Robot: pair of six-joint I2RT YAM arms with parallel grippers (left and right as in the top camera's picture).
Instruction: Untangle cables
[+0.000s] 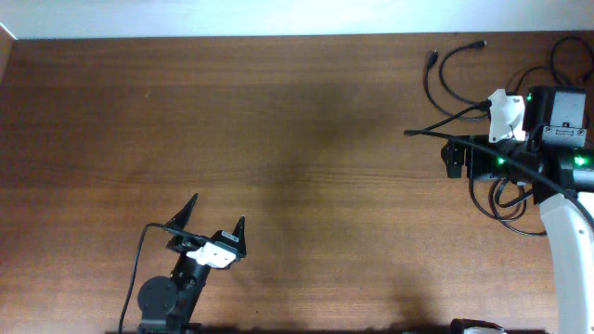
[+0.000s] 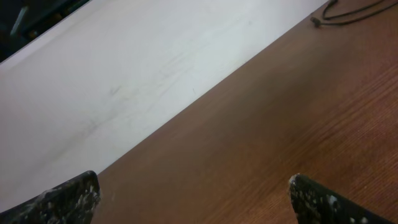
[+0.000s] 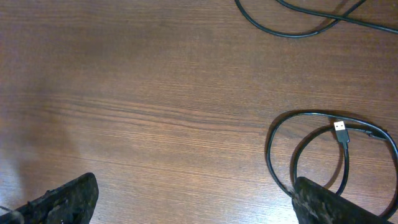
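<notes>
Cables (image 3: 340, 129) loop at lower right of the right wrist view, well below the right gripper's (image 3: 196, 206) finger (image 3: 329, 202); jaws wide, empty. Left gripper (image 1: 217, 211) lower left overhead, spread wide, empty, well apart.

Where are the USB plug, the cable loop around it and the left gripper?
USB plug (image 3: 340, 129): right wrist view, middle of plug.
cable loop (image 3: 268, 152): right wrist view, its left arc.
left gripper (image 1: 217, 210): overhead view, midway between its fingertips.
</notes>
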